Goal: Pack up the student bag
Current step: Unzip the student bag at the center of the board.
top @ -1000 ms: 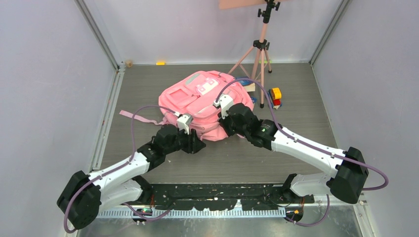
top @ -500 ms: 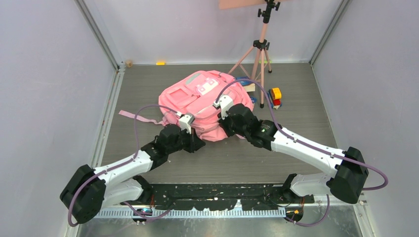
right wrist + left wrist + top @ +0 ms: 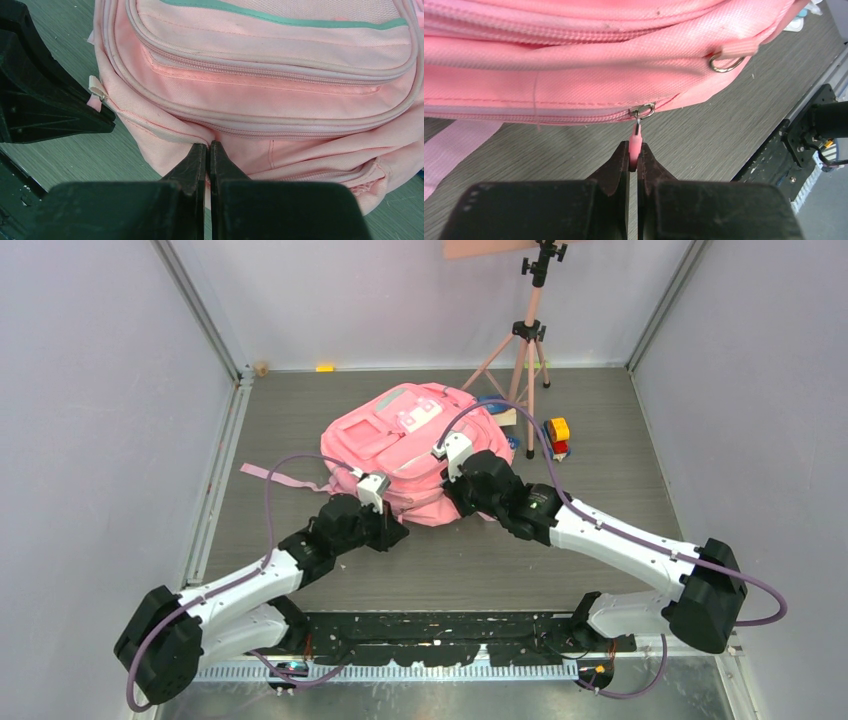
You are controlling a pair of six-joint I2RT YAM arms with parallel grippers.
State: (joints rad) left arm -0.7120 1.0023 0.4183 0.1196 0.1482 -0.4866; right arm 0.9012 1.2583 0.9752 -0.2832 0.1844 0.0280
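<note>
Two arms meet at the near edge of the student bag (image 3: 400, 445), which lies front pockets up toward the far middle of the bench (image 3: 480, 565). We see the left arm (image 3: 250, 580) reach in from the near left. The left jaws are clenched on the pink zip pull (image 3: 636, 142), which joins a metal slider (image 3: 644, 110) on the bag's lowest zip. The right arm (image 3: 610, 535) comes in from the near right. The right jaws are pressed shut on a pucker of the bag's piped seam, near the left jaws. A pink strap (image 3: 275, 478) trails leftward on the bench. Behind the bag we note a tripod (image 3: 527, 350). To the bag's right lie yellow and red blocks (image 3: 558, 435).
</note>
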